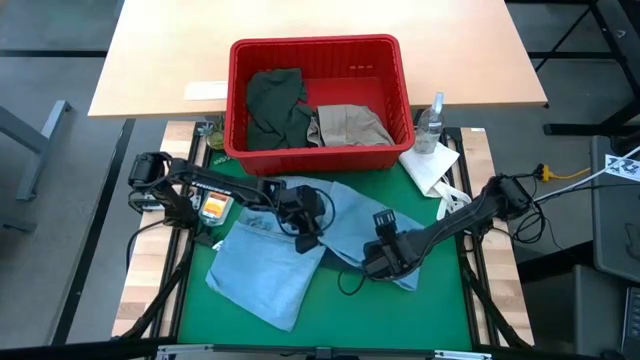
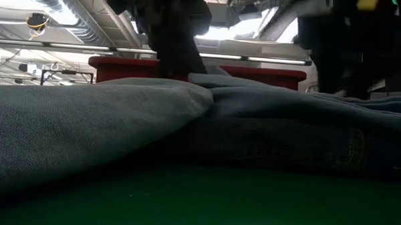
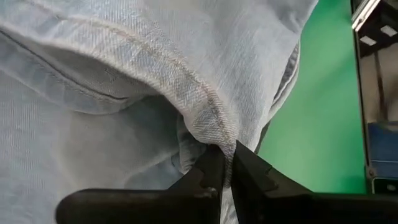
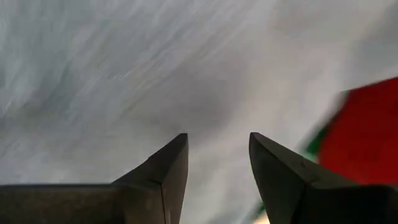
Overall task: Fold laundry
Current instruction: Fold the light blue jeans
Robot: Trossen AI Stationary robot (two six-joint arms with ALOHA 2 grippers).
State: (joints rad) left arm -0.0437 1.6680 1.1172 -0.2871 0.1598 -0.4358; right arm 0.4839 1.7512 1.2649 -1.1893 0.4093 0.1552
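Folding has barely begun. The denim [image 1: 290, 255] lies rumpled on the green counter [image 1: 400, 320]; the left pincer [image 3: 225, 168] pinches its seam, the right pincer [image 4: 217, 162] hovers open above it. Olive [image 1: 272, 105] and khaki [image 1: 348, 125] pieces, seemingly unfolded, wait in the basket [image 1: 318, 52].

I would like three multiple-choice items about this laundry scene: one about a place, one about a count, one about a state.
1. Where does the light blue denim lie?
A. in the red basket
B. on the green mat
C. on the wooden table behind

2. How many garments lie in the red basket?
A. none
B. two
C. four

3. In what state is the left claw?
A. shut on a fold of the denim
B. wide open above the mat
C. holding the spray bottle

Answers:
1 B, the denim is spread over the green mat.
2 B, a dark olive piece and a beige piece lie inside.
3 A, the left wrist view shows its fingers pinching a seam.
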